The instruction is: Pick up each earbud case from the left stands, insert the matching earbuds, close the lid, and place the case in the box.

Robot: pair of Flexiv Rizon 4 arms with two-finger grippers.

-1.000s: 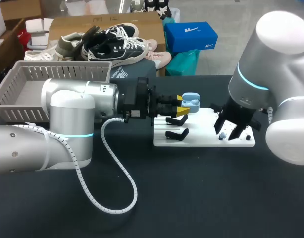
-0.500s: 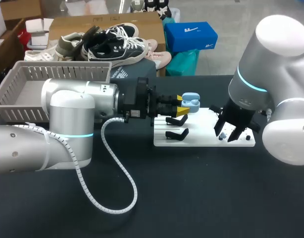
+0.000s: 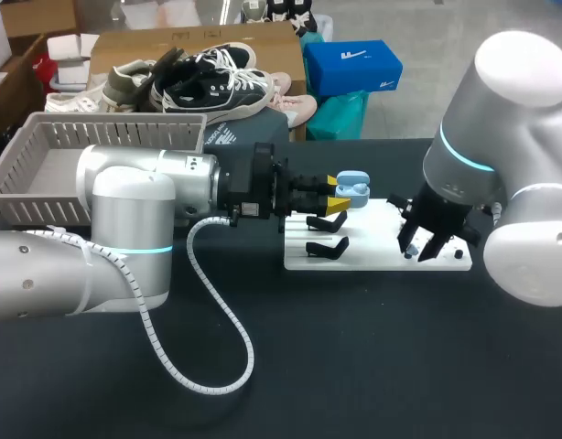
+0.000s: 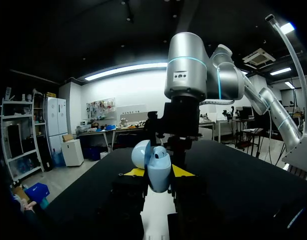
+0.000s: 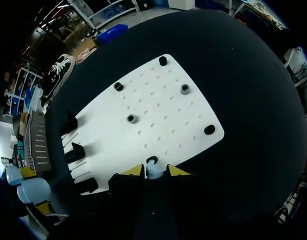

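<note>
Black table (image 3: 354, 366) — one blue case (image 3: 352, 186), two earbuds (image 5: 153, 171), one board (image 3: 372, 257)

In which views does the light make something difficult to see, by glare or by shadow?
Head view: even light, only a sheen on the right arm. Left wrist view: backlight leaves the left end effector nearly black; the earbud case it grips is well lit. Right wrist view: the white board is bright, the right end effector around the earbud dark.

One earbud case (image 3: 352, 186), two earbuds (image 5: 152, 172), one white board (image 3: 372, 247), three black stands (image 5: 76, 151), one basket (image 3: 29, 165).
</note>
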